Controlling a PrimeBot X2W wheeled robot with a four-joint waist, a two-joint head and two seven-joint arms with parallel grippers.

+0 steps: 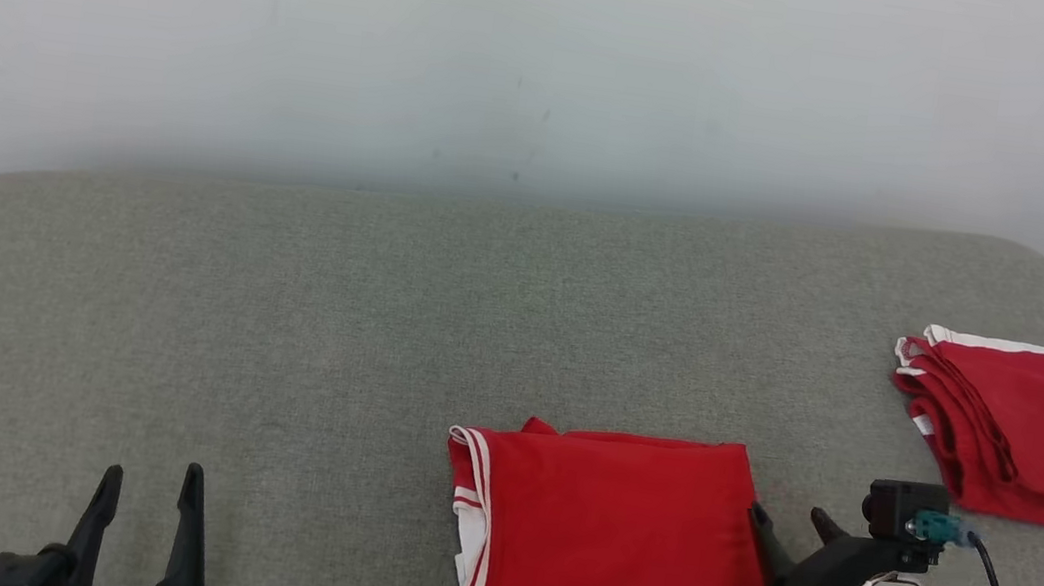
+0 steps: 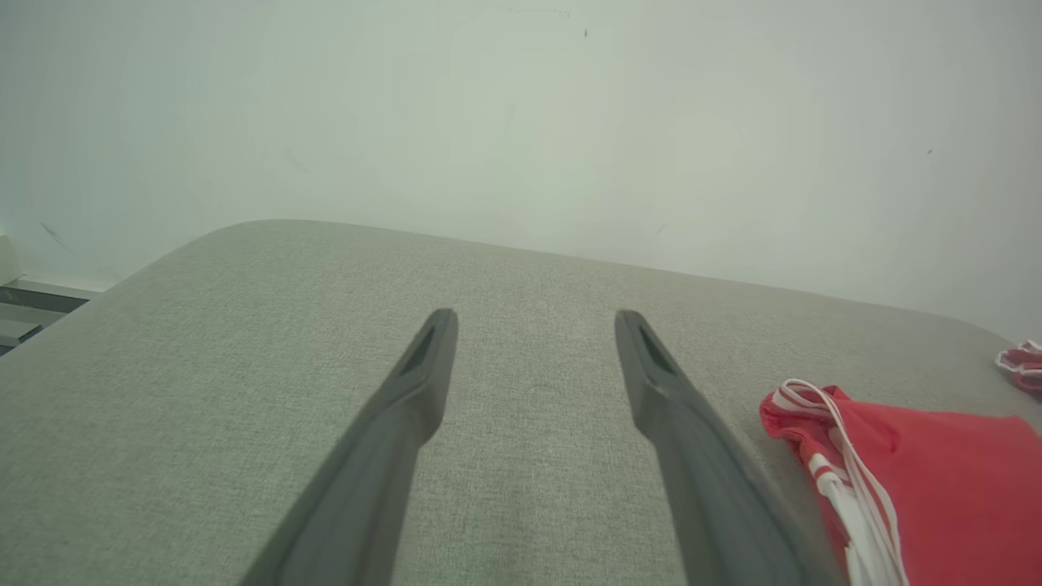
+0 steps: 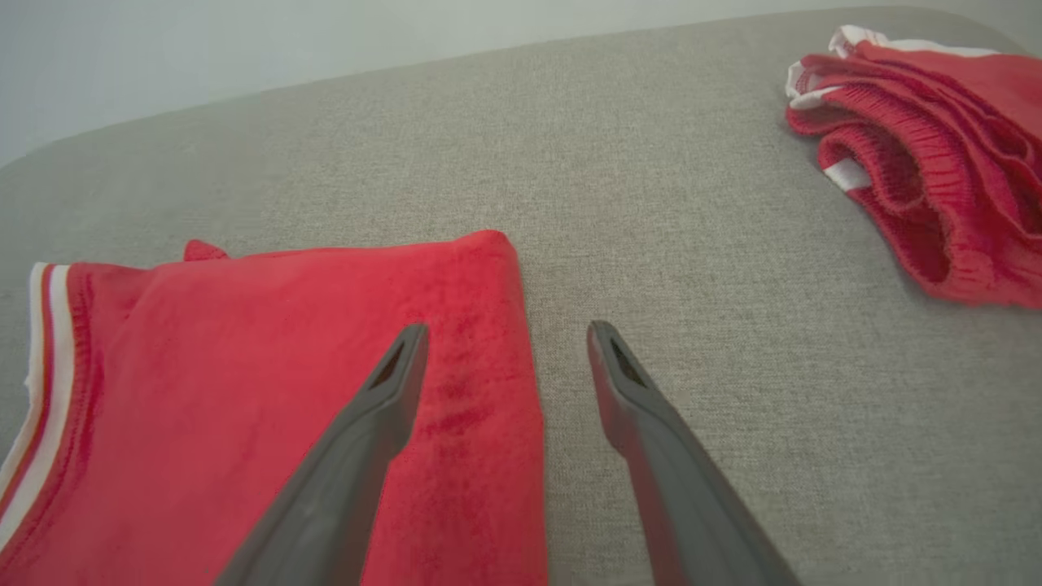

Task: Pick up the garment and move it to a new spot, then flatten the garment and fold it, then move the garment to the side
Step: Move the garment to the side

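Found folded red garment lying flat at near edge of grey upholstered surface, right of centre.
Noted right gripper spread wide, straddling its right edge; left gripper likewise spread, over bare fabric near-left — second red garment bunched at right edge, well apart.

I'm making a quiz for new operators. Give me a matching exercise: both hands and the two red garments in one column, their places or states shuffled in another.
1. left hand
2. right hand
3. flat folded red garment
4. bunched red garment

A. near the grey cushion's far right edge
B. open above bare grey cushion
C. open, fingers straddling a garment's right edge
D. front centre, white stripes on its left

Pairs: 1-B, 2-C, 3-D, 4-A.
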